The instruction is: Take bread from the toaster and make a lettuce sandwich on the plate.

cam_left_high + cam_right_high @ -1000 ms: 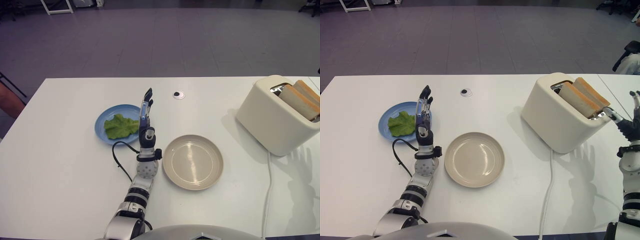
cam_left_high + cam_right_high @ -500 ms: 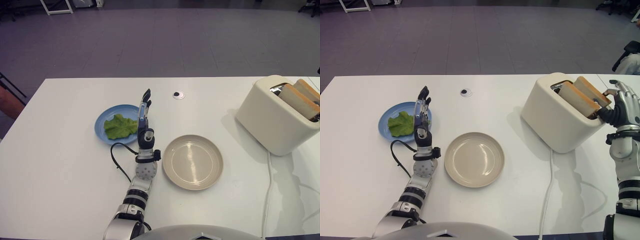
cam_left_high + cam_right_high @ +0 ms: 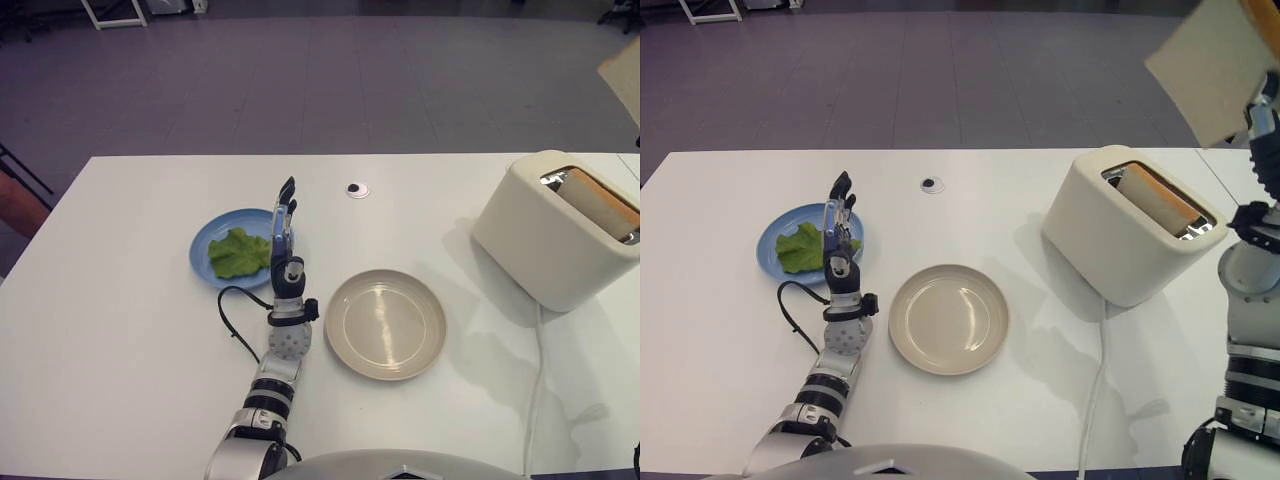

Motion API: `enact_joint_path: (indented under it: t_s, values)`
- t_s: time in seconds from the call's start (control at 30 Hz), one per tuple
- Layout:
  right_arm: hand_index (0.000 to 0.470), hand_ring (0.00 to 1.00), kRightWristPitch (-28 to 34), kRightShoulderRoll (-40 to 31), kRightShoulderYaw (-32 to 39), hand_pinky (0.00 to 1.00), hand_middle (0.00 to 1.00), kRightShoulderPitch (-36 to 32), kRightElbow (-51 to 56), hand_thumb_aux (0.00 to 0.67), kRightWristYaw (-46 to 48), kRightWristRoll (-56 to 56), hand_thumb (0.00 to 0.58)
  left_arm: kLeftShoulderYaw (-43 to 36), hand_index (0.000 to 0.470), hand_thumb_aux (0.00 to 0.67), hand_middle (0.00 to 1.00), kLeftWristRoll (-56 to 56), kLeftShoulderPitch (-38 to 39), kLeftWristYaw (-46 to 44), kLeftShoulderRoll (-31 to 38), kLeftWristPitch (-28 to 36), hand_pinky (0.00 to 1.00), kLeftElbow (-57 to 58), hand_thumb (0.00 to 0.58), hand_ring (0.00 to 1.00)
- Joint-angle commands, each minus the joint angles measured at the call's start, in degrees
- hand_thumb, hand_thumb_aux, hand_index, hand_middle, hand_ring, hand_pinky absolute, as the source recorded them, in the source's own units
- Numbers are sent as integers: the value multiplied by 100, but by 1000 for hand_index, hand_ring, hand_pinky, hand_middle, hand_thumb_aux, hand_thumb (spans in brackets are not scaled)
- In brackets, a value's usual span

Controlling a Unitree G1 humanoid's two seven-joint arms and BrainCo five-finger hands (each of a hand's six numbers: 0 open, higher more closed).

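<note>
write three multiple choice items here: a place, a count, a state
1. Where does the lettuce lie? A on the blue plate B in a bowl C on a chopping board
2. How many slices stand in the toaster? A none B one C two
3. The right hand is A open, holding nothing B shut on a raised bread slice C shut on lettuce
1 A, the leaf sits there; 2 B, a single slice shows in the slot; 3 B, it holds the slice above the toaster.
</note>
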Motion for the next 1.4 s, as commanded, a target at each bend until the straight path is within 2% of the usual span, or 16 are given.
enact_joint_path:
  t_s: [0.03, 0.13, 0.2, 0.33, 0.53, 0.83, 0.9, 0.93, 0.97, 1.0, 1.2, 1.4]
  values:
    - [470, 1000, -345, 260, 1579, 1000, 1000, 294, -406, 670, 2005, 889, 580, 32, 0, 0, 0, -101, 16, -111, 137, 147, 0, 62, 0, 0]
    - [470, 1000, -436, 780, 2697, 1000, 1000, 591, 3, 670, 3407, 1748, 580, 38, 0, 0, 0, -142, -171, -164, 138, 240, 0, 101, 0, 0]
    - [470, 1000, -391, 1183, 3039, 1000, 1000, 754, 222, 670, 3914, 2152, 580, 15, 0, 0, 0, -189, -379, -220, 131, 298, 0, 250, 0, 0]
    - [470, 1000, -334, 1593, 3173, 1000, 1000, 818, 733, 670, 4444, 2255, 580, 7, 0, 0, 0, -231, -637, -272, 155, 251, 0, 495, 0, 0]
    - [470, 1000, -411, 1520, 3308, 1000, 1000, 853, 1307, 670, 5280, 2038, 580, 106, 0, 0, 0, -227, -912, -146, 264, 127, 0, 972, 0, 0]
    - [470, 1000, -964, 1754, 3471, 1000, 1000, -20, 3086, 670, 5352, 1171, 580, 165, 0, 0, 0, -199, -1725, 139, 515, -30, 0, 2269, 0, 0]
    - [470, 949, -1125, 1752, 3481, 949, 949, -249, 3550, 670, 5223, 962, 580, 150, 0, 0, 0, -192, -1898, 187, 537, -29, 0, 2569, 0, 0]
    - [367, 620, -1201, 1744, 3470, 620, 620, -358, 3776, 523, 5142, 873, 552, 139, 0, 0, 0, -195, -1977, 206, 540, -23, 0, 2720, 0, 0]
    - [147, 0, -1281, 1729, 3464, 0, 0, -482, 4004, 210, 5002, 751, 307, 133, 0, 0, 0, -201, -2038, 230, 546, -21, 0, 2856, 0, 0]
    - [0, 0, -1358, 1710, 3448, 0, 0, -584, 4177, 0, 4868, 654, 0, 125, 0, 0, 0, -199, -2081, 255, 553, -29, 0, 2954, 0, 0]
    - [0, 0, -1745, 1471, 3175, 0, 0, -821, 4391, 0, 3940, 192, 0, 47, 0, 0, 0, 48, -2156, 583, 797, -166, 0, 3045, 0, 0]
    - [0, 0, -1929, 1338, 2983, 0, 0, -716, 3496, 0, 3654, 85, 0, 118, 0, 0, 0, 377, -2050, 1151, 1362, -266, 0, 2745, 0, 0]
